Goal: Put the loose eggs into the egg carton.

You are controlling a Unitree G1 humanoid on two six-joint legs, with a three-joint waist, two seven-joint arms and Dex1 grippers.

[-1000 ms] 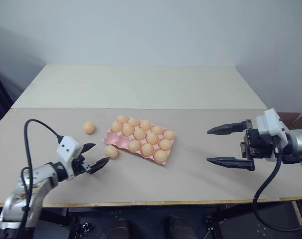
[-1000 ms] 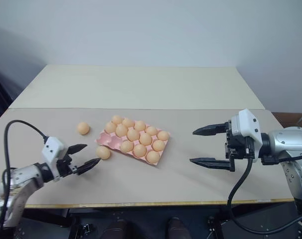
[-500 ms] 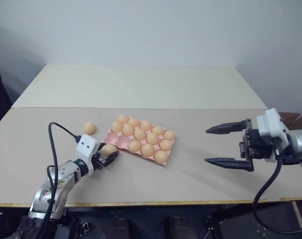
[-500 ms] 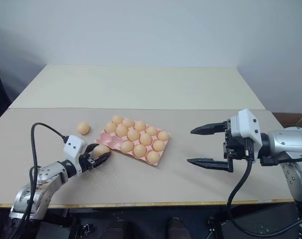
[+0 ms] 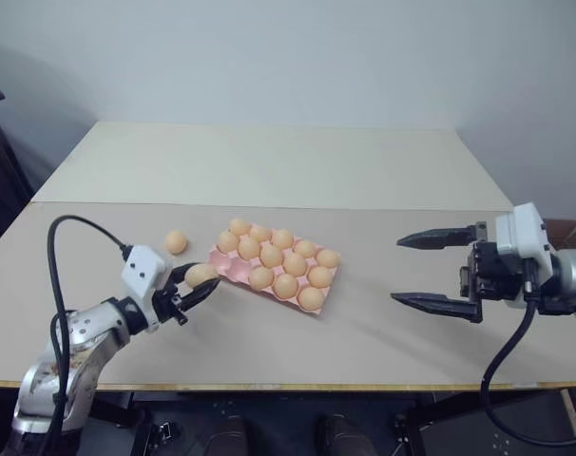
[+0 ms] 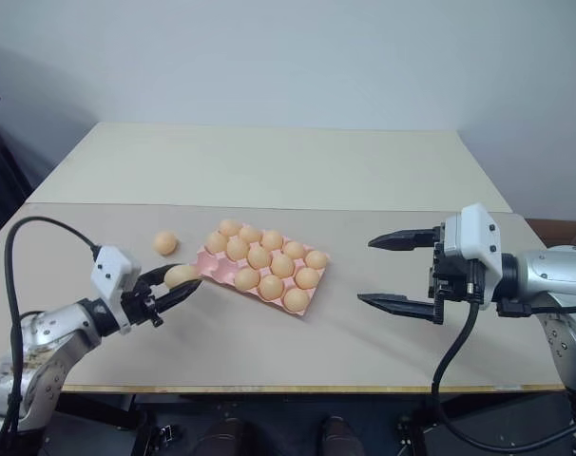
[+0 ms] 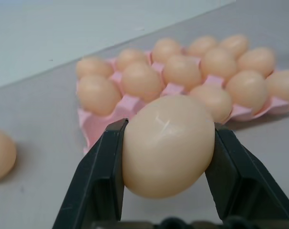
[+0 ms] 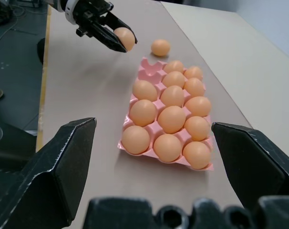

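Beside the egg carton (image 5: 274, 269), left gripper (image 5: 201, 285) clamping an egg (image 7: 167, 145), seemingly lifted, right gripper (image 5: 438, 270) spread wide.

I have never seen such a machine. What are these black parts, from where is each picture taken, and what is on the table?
It is a two-armed robot. Each arm ends in a grasping tool with two black fingers. Two pictures come from cameras in its head, looking down at the table; the other two come from a camera on each wrist. On the table lies a pink egg carton, nearly full, and one loose egg beside it. The left tool grips another egg, lifted near the carton's empty corner. The right tool is open and holds nothing.
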